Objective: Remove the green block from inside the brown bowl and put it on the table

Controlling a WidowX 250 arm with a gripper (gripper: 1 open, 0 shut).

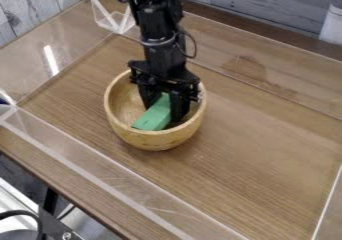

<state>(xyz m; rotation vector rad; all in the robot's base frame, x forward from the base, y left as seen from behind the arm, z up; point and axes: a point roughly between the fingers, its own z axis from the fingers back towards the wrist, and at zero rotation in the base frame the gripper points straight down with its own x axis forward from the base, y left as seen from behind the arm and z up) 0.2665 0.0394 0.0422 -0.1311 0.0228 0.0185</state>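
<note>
The brown bowl (123, 121) sits left of centre on the table (254, 164). Inside it lies the green block (151, 118), tilted against the bowl's inner wall. My black gripper (164, 101) points straight down into the bowl, its fingers closed around the upper end of the green block. The block's lower end still rests on the bowl's floor. The arm rises from the gripper toward the top of the view and hides the bowl's far rim.
Low clear acrylic walls (160, 199) run along the table's edges, nearest at the front and left. Open wood-grain surface stretches to the right of the bowl and in front of it. A small clear acrylic piece stands left of the arm.
</note>
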